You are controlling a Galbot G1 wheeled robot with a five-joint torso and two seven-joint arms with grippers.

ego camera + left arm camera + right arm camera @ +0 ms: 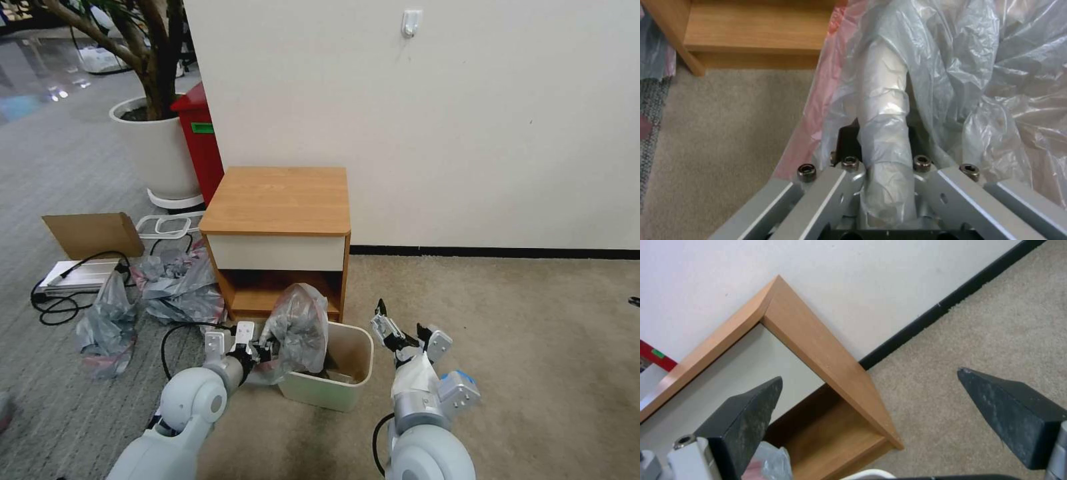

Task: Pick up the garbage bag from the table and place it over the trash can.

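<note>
Left gripper [261,351], pinching garbage bag [298,330] at trash can [352,393] rim, 9 o'clock side. Right gripper [402,328] at 3 o'clock, fingers spread, over bare carpet. Table [277,200] at 12 o'clock; no legible writing.

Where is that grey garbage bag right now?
In the head view, the garbage bag hangs from the left gripper over the trash can's left rim, before the table.

No legible text (green label [202,127] unreadable)
</note>
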